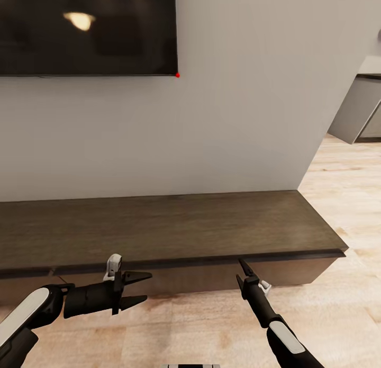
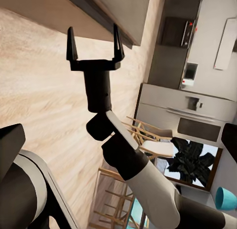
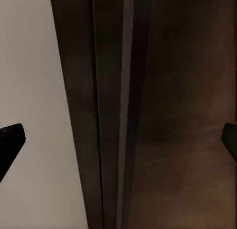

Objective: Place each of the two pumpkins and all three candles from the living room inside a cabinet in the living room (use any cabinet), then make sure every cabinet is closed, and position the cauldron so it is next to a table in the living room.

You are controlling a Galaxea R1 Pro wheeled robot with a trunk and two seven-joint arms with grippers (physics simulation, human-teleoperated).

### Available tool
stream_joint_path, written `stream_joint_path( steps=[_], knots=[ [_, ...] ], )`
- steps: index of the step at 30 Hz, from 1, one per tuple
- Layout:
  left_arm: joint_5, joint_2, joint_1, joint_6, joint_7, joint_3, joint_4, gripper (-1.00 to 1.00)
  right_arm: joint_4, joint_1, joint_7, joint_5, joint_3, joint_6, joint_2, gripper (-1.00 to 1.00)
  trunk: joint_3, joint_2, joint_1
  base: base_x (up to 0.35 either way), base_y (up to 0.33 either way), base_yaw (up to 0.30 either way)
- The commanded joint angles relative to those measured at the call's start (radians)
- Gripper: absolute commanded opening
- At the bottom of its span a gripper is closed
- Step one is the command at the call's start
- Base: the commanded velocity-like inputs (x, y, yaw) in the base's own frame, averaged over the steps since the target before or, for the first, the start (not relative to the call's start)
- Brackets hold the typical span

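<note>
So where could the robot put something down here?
The long cabinet top is bare from the wall to its front edge. The wood floor right of it is open too. It is tight only at the cabinet's front, where the left gripper and right gripper sit.

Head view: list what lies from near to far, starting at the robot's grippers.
left gripper and right gripper → wooden floor → cabinet → grey wall → dark screen mounted on it.

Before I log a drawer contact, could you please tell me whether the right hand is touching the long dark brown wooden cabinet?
Cannot tell. In the head view the right hand overlaps the long dark brown wooden cabinet at its front edge, with neither gap nor contact plain.
</note>
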Motion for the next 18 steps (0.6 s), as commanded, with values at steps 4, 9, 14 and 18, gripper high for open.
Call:
stream_joint_path(
  steps=[4, 9, 14, 18],
  knots=[
    [0.011, 0.001, -0.001, 0.001, 0.009, 0.0, -0.001, 1.0, 0.001, -0.001, -0.012, -0.011, 0.005, 0.005, -0.001, 1.0, -0.007, -0.014, 0.007, 0.0, 0.0, 0.0],
    [0.011, 0.001, -0.001, 0.001, 0.009, -0.001, -0.002, 1.0, 0.0, -0.001, -0.016, -0.011, 0.005, -0.001, -0.001, 1.0, -0.016, -0.035, 0.019, 0.0, 0.0, 0.0],
    [0.011, 0.001, -0.001, 0.001, 0.009, 0.001, -0.002, 1.0, -0.001, -0.001, -0.017, -0.011, 0.005, -0.019, -0.001, 1.0, -0.016, -0.035, 0.019, 0.0, 0.0, 0.0],
    [0.011, 0.001, -0.001, 0.001, 0.009, 0.002, -0.001, 1.0, -0.001, -0.001, -0.017, -0.01, 0.005, -0.021, -0.001, 1.0, -0.016, -0.035, 0.019, 0.0, 0.0, 0.0]
  ],
)
